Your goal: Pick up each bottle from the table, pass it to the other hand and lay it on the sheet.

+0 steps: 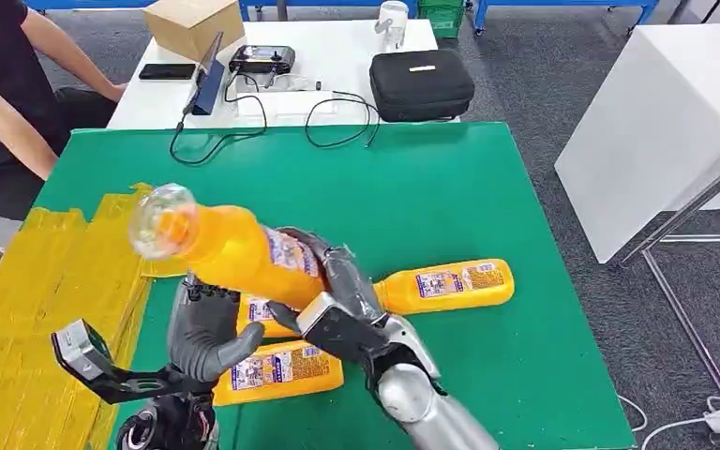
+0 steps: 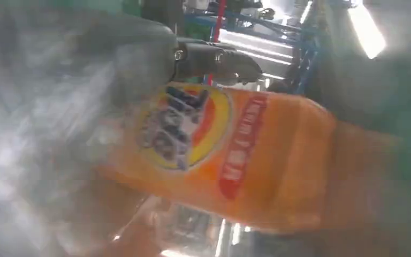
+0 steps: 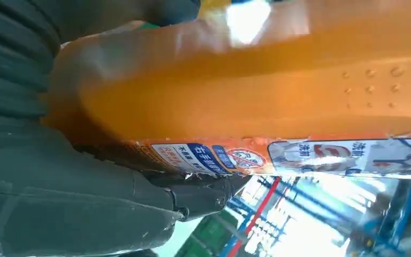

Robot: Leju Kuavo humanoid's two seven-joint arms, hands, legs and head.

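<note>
Right hand [image 1: 342, 295]: dark fingers wrapped around the lower end of the raised orange bottle [image 1: 230, 248], held above the green counter [image 1: 450, 187]. The bottle tilts, its clear round end up and toward the yellow sheet [image 1: 47, 309]. In the right wrist view the bottle [image 3: 257, 91] lies along the hand [image 3: 59, 176], a dark finger under its printed label.

Left hand [image 1: 208, 330]: just below and beside the raised bottle, thumb and fingers curved upward near its lower body. The blurred left wrist view shows the hand [image 2: 59, 107] close against the bottle [image 2: 230, 155]; whether it presses on the bottle or is merely alongside cannot be told.

Bottles on counter: one orange bottle [image 1: 445, 286] lying on its side just beyond the right hand; a second one [image 1: 281, 370] lying nearer the robot, under the hands; a third, partly hidden behind the hands, between them.

Yellow sheet: on the left part of the counter, reaching past its edge.

Beyond: white table [image 1: 337, 56] bearing a black case [image 1: 422, 84], a cardboard box [image 1: 192, 26], a controller [image 1: 261, 60], a phone [image 1: 167, 71] and cables. A person [image 1: 9, 103] sits at far left.
</note>
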